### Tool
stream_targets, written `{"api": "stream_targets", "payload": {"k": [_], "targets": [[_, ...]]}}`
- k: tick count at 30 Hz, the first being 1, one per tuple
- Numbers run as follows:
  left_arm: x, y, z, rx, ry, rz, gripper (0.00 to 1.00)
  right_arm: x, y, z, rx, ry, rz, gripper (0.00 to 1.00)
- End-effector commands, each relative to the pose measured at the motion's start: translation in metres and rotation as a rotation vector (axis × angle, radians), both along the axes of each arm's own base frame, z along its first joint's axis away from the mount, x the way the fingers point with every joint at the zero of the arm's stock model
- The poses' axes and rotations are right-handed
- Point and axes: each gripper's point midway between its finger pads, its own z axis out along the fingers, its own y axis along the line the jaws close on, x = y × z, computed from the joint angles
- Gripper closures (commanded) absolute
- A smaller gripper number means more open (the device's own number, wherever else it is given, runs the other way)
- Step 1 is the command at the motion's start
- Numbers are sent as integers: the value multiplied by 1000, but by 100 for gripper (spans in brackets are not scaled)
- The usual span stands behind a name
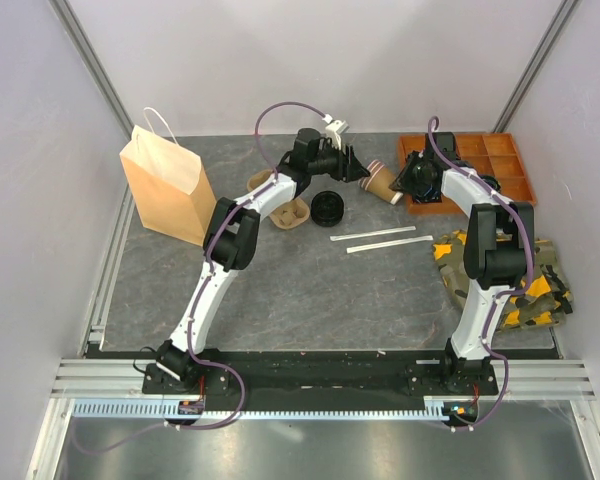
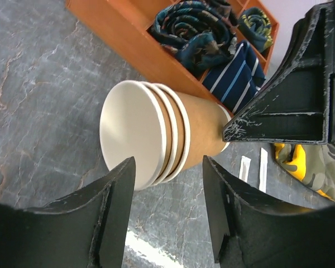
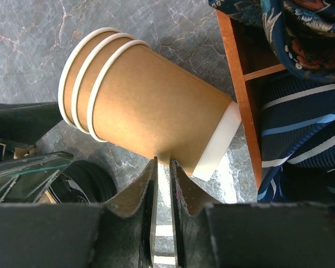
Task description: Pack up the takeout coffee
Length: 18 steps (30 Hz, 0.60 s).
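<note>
- Cups [image 1: 385, 183]: you'll find the nested kraft stack lying on its side on the grey table [image 1: 280, 290], upper centre of the top view, just left of the orange tray [image 1: 470, 206].
- Long axis: in the top view it runs from upper left to lower right. The white mouths face upper left and the base points lower right.
- Right wrist view: the stack [image 3: 156, 106] shows three white rims at upper left, and its white base sits close beside the tray's wall [image 3: 237, 84].
- Your left gripper [image 2: 168, 162] is about half open and grasps nothing. The mouth end of the stack [image 2: 134, 134] sits just past its fingertips, in line with the gap.
- Your right gripper [image 3: 163, 162] is all but closed, with only a slit between the fingers and nothing in it. Its tips meet the stack's brown side wall near the base.
- Black lids [image 1: 328, 207] sit lower left of the stack, beside the pulp carrier [image 1: 285, 212].
</note>
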Motion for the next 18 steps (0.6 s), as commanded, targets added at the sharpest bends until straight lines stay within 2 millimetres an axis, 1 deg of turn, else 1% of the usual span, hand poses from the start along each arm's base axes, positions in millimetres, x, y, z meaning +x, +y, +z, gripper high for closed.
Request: {"api": "stream_targets", "payload": {"k": [1,5,8,11,12,13,15,17,18], "targets": [[10,-5,25,-104,-63,-17,43,1,0,4,-19,-9,11,79],[14,-3,20,-110,-48,-6,44,-1,1,2,-14,1,15,79],[15,-2,19,-116,-34,-4,47,2,2,6,-8,-5,20,80],[8,-4,19,-126,-6,-34,53,1,1,4,-10,3,23,80],[2,-5,18,-137,18,-59,57,1,2,4,-11,6,25,80],[0,-6,22,-150,14,-71,58,0,2,3,-9,9,25,80],[-6,-8,25,-169,38,-98,60,0,3,3,-7,11,27,80],[-8,-9,27,-187,44,-107,63,0,3,2,-7,13,27,80],[-8,-10,28,-190,45,-109,67,0,2,2,-6,15,25,80]]}}
